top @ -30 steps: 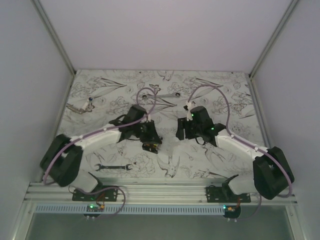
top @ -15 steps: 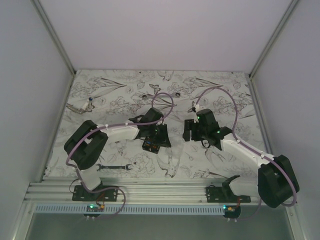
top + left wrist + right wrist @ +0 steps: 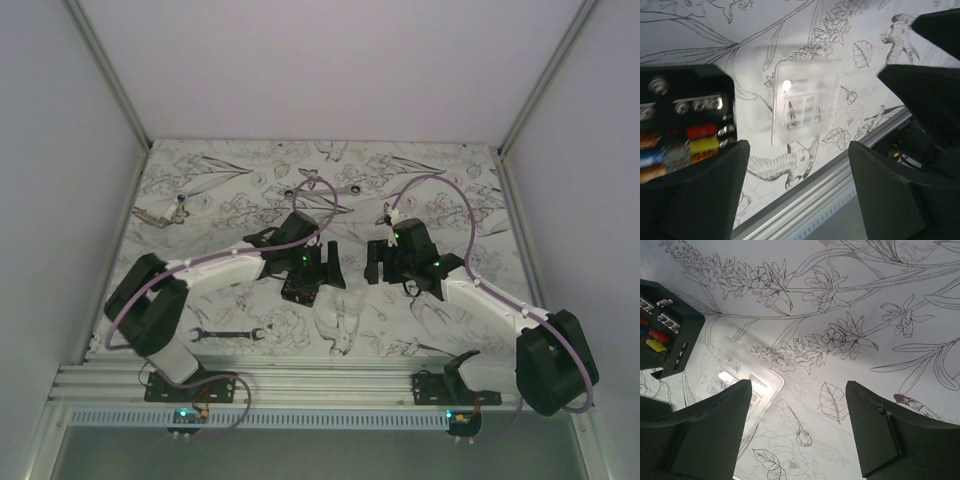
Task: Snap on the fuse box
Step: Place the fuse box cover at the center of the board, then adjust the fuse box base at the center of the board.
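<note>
1. Table (image 3: 450,200): floral-print top. I see both arms reaching in toward mid-table.
2. Left gripper (image 3: 318,268): near table centre, just above the fuse box in the top view. On the left wrist cam its fingers (image 3: 695,200) are spread wide w/ nothing between them.
3. Right gripper (image 3: 385,265): just right of the left one, apart from it. On the right wrist cam its fingers (image 3: 880,435) are likewise spread, nothing pinched.
4. Fuse box (image 3: 298,291): black, resting on the table at centre, directly below the left gripper, uncovered, held by neither gripper. Also seen at left edge of left wrist cam (image 3: 685,130) and right wrist cam (image 3: 662,325).
5. Clear lid (image 3: 807,102): lies flat on the table just beside the box w/ a gap between them; not fitted. Also on right wrist cam (image 3: 740,377).
6. Wrench (image 3: 228,335): on the table near the front edge, left of the box, well apart.
7. Fuses: red (image 3: 701,131), yellow (image 3: 704,145), blue (image 3: 650,157), seated in the open box.
</note>
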{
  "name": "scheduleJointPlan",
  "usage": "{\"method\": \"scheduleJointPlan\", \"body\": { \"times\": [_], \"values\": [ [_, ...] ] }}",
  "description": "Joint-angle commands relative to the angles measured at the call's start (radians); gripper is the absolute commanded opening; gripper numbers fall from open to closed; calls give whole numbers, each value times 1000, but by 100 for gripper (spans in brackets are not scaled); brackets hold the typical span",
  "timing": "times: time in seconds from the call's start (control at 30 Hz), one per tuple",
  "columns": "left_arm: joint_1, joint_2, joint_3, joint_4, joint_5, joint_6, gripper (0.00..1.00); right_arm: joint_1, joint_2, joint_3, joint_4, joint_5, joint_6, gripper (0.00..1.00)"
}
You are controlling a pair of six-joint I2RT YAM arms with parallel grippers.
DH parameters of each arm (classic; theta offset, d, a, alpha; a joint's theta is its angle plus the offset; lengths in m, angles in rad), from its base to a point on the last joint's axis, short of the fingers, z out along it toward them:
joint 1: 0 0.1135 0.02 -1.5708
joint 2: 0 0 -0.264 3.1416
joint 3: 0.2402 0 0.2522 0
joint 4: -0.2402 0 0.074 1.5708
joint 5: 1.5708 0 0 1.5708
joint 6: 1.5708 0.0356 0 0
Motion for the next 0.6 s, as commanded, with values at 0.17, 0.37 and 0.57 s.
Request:
{"method": "scheduleJointPlan", "body": {
  "times": [0.17,0.37,0.57],
  "values": [
    [115,-274,-123,-199,-132,35,100,12,-11,1,-21,-25,31,88],
    [198,-272,-166,-206,-156,44,100,26,-3,2,-21,-27,39,94],
    [203,-172,-133,-172,-118,30,100,40,-9,2,-31,-26,49,97]
  ]
}}
